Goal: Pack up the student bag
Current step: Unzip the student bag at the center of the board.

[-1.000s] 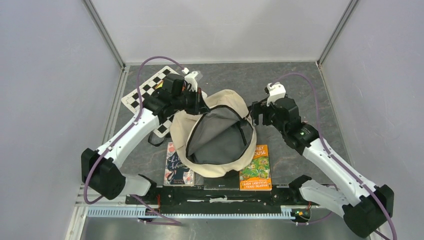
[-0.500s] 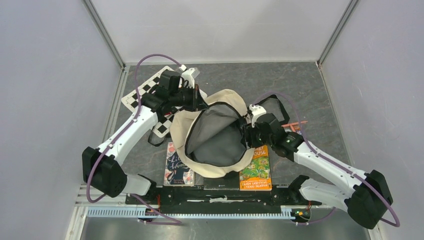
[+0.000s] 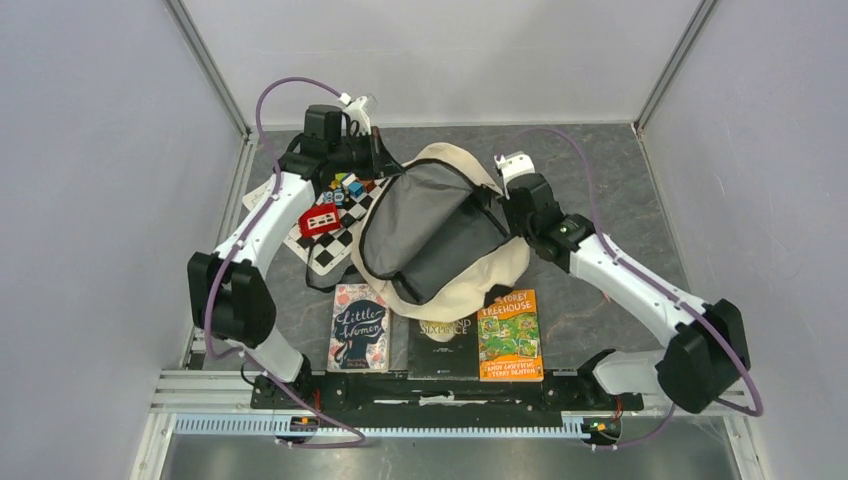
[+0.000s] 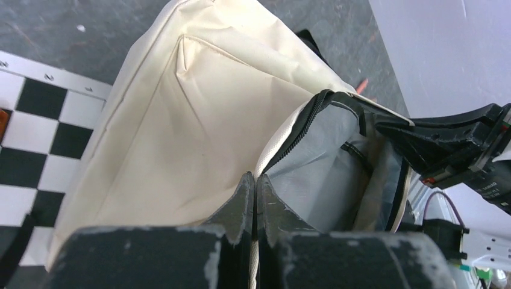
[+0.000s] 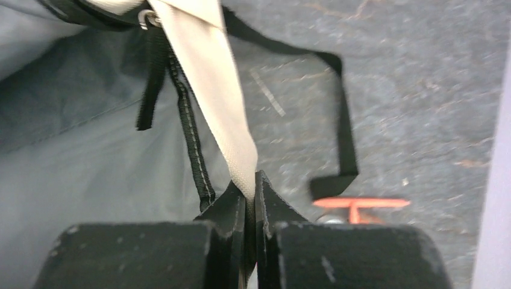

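Note:
The student bag (image 3: 470,275) is a cream canvas backpack lying in the middle of the table, its zip open and the grey lining (image 3: 430,225) showing. My left gripper (image 3: 384,166) is shut on the bag's far-left rim. In the left wrist view its fingertips (image 4: 255,179) pinch the cream edge of the bag (image 4: 181,114) beside the black zip. My right gripper (image 3: 498,205) is shut on the right rim. In the right wrist view the gripper (image 5: 252,182) clamps a cream fold of the bag (image 5: 211,78), next to a black strap (image 5: 344,120).
Three books lie near the front edge: a Little Women book (image 3: 358,327), a dark book (image 3: 445,342) and an orange Treehouse book (image 3: 510,335). A chessboard mat (image 3: 325,250) at the left carries a red item (image 3: 318,222) and small coloured pieces (image 3: 346,186). An orange-red object (image 5: 360,203) lies on the floor.
My right gripper swung in and shut on the bag's right rim. My left arm drew the bag toward the back, uncovering the dark book and the items on the chessboard.

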You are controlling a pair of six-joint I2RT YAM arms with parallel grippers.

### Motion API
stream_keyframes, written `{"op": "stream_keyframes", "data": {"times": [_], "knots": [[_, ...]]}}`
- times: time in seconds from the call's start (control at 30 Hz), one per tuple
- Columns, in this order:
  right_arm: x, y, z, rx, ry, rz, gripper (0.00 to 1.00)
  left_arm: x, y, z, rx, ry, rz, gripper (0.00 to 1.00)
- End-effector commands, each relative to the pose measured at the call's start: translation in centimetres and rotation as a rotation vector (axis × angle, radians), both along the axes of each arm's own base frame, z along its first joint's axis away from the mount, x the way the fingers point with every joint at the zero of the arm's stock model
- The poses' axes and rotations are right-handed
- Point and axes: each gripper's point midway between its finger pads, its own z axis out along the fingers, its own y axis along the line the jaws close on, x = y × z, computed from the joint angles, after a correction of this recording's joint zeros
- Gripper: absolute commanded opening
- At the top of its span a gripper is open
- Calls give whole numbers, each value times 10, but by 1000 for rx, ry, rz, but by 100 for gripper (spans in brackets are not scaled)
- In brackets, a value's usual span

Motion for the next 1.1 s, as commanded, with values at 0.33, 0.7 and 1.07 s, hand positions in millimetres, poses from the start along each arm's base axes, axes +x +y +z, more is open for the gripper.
{"op": "stream_keyframes", "data": {"times": [0.33, 0.7, 1.07], "knots": [[163, -17, 24, -167, -183, -7, 16, 103, 23, -34, -32, -61, 56, 2], [125, -17, 23, -35, -67, -63, 98, 123, 29, -76, 20, -12, 109, 62], [29, -22, -8, 200, 29, -97, 98, 49, 11, -67, -121, 105, 97, 99]]}}
